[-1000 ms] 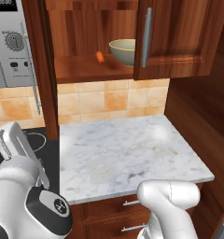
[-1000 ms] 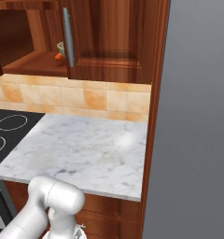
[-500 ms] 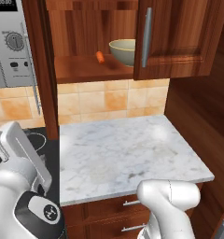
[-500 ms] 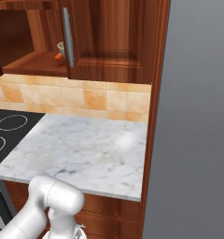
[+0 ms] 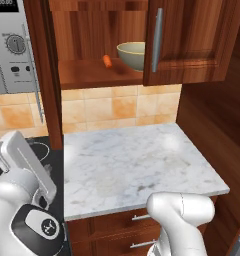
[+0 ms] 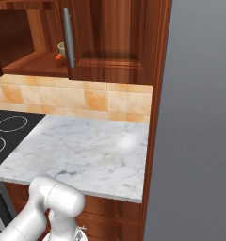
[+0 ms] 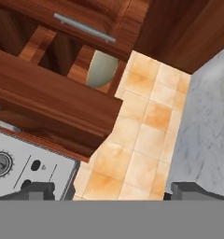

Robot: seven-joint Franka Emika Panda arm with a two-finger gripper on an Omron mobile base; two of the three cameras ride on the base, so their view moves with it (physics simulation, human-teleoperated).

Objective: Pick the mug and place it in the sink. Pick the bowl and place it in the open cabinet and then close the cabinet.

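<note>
So the bowl [image 5: 131, 55] is already sitting on the shelf inside the cabinet [image 5: 192, 45], tucked partly behind the closed right door, upright with its pale rim facing up. Just to its left on the same shelf you've got a small orange thing [image 5: 107, 61], near the bowl but not touching it. The left door [image 5: 41, 75] is swung out, edge-on toward you, so that half of the cabinet is wide open.

From the right base view you only catch a sliver of the bowl peeking past the door's silver handle [image 6: 67, 37], with the orange thing right below that sliver.

Your gripper [image 7: 117, 190] is released, fingertips [image 7: 37, 190] spread far apart with nothing between them. It's looking at the cabinet with its view tilted sideways, bowl showing as a pale oval beyond the open door's edge. Microwave panel [image 7: 20, 168] sits on the cabinet's left side, tiled backsplash [image 5: 117, 107] and marble counter [image 5: 132, 165] below it.
</note>
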